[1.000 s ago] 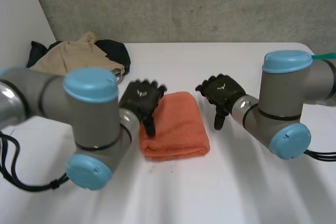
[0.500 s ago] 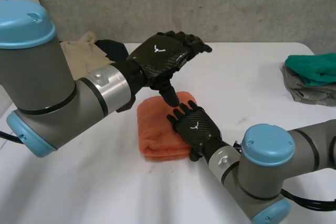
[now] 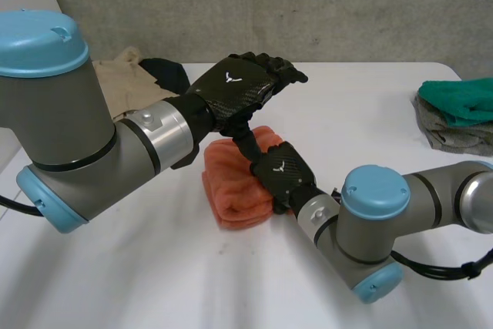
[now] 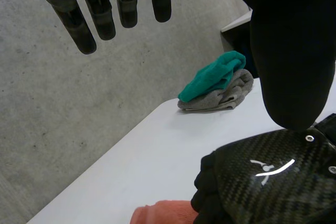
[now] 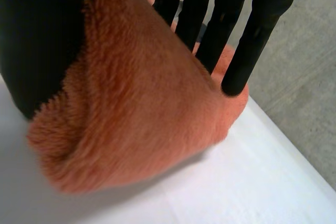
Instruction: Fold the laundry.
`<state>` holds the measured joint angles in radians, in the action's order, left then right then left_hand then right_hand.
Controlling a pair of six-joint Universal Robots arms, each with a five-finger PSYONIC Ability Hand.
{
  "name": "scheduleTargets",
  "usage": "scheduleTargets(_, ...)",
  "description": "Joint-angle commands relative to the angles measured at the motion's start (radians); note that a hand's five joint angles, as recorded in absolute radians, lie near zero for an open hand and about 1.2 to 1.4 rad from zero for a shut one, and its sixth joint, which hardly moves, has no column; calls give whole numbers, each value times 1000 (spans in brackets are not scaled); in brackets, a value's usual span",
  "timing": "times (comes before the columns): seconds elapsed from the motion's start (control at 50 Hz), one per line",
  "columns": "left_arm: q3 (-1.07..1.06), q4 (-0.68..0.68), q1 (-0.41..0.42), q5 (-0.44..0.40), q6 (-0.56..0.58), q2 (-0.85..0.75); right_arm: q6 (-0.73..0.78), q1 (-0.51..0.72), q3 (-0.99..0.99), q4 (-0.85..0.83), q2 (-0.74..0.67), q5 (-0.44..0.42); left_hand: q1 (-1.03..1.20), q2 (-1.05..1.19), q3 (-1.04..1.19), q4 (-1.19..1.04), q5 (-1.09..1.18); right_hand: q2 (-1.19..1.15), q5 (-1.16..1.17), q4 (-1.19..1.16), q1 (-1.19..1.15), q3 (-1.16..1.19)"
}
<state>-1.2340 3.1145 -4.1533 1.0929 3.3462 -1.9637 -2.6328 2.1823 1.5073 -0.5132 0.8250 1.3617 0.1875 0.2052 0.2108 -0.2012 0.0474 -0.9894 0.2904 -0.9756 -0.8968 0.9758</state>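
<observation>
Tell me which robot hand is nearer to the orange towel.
Right. The right robot hand pinches an edge of the orange towel between thumb and fingers; the left robot hand is open, raised above the towel.

The left arm [image 3: 92, 152] enters from 9 o'clock, its forearm angled toward 2 o'clock. The left hand [image 3: 235, 90] hangs in the air, back upward, fingers [image 4: 100, 14] straight and slightly spread, thumb pointing down toward 6 o'clock, holding nothing. The right arm [image 3: 370, 221] enters from 4 o'clock, elbow bent, and reaches toward 10 o'clock. The right hand [image 3: 281, 176] lies just at 5 o'clock of the left hand, its straight fingers [image 5: 247, 40] over a fold of the orange towel [image 3: 231, 190] and its thumb against the other side, pinching it
</observation>
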Motion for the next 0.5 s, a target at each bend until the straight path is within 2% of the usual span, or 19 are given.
scheduleTargets(0.02,11,3,-4,1,-1,0,-24,-2,-100,-4,16,-26,8,-9,-15,5,-26,-407,931,-421,-499,420)
scheduleTargets(0.3,25,58,-28,25,-16,42,-101,-185,-349,30,77,-61,8,-9,-15,5,-26,-407,931,-421,-499,420)
scheduleTargets(0.4,18,65,-31,28,-51,52,-148,-199,-349,126,48,-136,5,-12,-18,8,-29,-407,931,-421,-499,420)
scheduleTargets(0.5,4,65,-36,28,-60,51,-156,-214,-325,159,22,-122,5,-12,-18,8,-29,-407,931,-421,-499,420)
